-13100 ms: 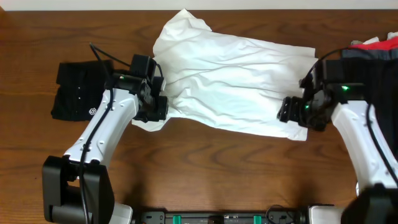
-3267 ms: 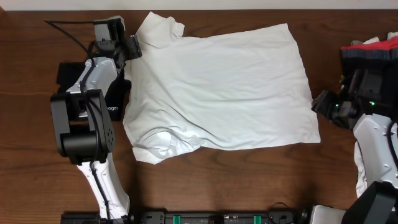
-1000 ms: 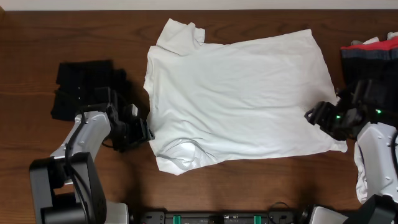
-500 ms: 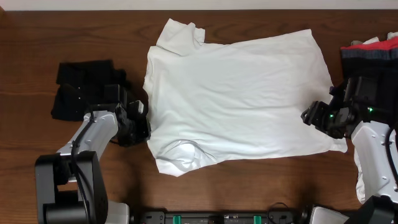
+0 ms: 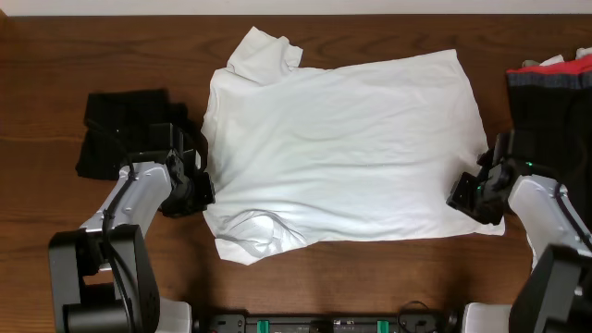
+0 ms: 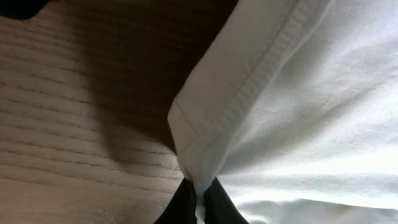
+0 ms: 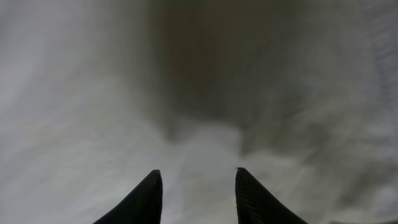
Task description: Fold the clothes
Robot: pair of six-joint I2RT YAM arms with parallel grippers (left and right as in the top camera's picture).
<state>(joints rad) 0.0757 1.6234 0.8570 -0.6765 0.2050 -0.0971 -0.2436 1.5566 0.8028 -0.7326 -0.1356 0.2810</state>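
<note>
White T-shirt (image 5: pixel 342 139) — left hand (image 6: pixel 199 196) pinching probable collar edge; print on black garment (image 5: pixel 116 125) unreadable.

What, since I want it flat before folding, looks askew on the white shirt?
The white T-shirt is not flat. Its near sleeve is crumpled and folded onto the body, and the far sleeve is rumpled too. The left gripper pinches a stitched edge between them.
</note>
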